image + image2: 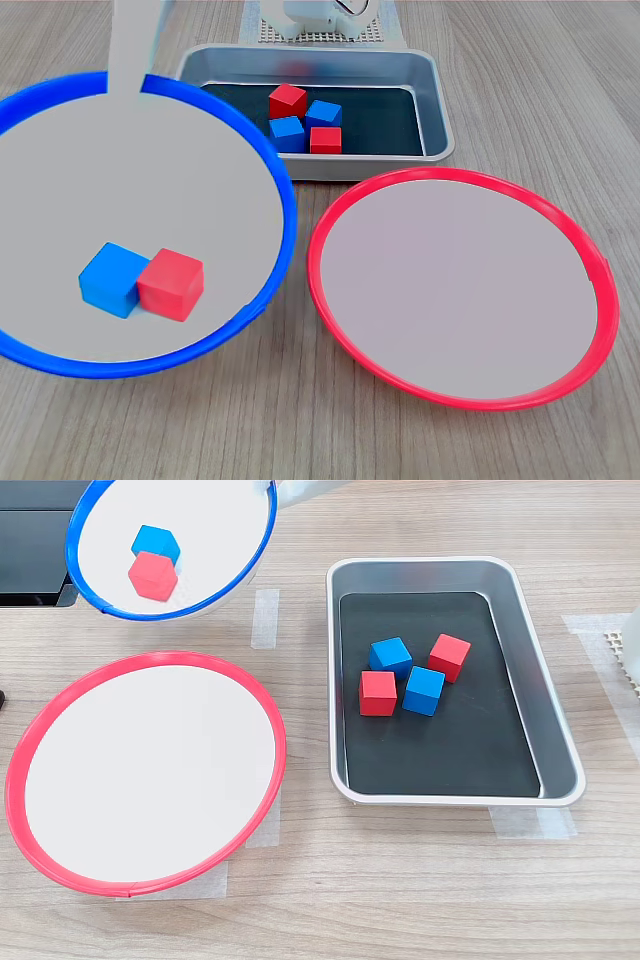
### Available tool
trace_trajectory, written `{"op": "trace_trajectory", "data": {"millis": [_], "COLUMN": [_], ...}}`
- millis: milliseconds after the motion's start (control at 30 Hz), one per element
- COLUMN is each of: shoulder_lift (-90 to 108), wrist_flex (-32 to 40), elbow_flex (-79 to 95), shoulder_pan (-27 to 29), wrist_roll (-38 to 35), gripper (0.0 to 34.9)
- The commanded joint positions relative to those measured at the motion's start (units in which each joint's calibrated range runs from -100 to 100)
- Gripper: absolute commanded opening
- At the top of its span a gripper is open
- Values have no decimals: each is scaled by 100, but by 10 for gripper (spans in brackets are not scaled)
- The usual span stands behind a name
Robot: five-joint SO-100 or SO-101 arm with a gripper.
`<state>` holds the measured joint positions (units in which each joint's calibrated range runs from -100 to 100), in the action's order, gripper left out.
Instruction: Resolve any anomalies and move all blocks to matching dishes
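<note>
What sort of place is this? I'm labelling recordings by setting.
Probably a lab or workshop bench set up for a sorting exercise, not a home: a wood-grain table with tape patches marking spots, a metal tray of coloured blocks, and blue-rimmed and red-rimmed dishes laid out beside it.

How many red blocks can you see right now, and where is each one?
3. One red block sits in the blue-rimmed dish, touching a blue block. Two more, one and another, lie in the grey metal tray. None appear hidden.
</note>
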<state>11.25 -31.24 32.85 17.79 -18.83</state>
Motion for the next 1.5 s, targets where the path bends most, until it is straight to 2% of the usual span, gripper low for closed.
{"op": "trace_trajectory", "data": {"millis": [0,333,567,900,933,967,1000,1033,1067,1133,1233,1367,1467], "shoulder_lift": [-157,-516,-592,-703,-703,-695,-678,-652,-584,-464,-174,559,849], "wrist_flex": [470,850,1304,1320,1329,1329,1345,1337,1312,1164,809,-619,-1329], "elbow_flex": [124,416,880,944,989,1044,1107,1153,1244,1271,1226,734,334], "shoulder_pan": [52,-325,-287,42,52,61,61,61,61,61,108,174,99], "wrist_roll": [-83,98,39,-366,-415,-454,-498,-537,-625,-723,-840,-972,-957], "gripper": [0,0,0,2,16,46,58,50,94,123,113,110,104]}}
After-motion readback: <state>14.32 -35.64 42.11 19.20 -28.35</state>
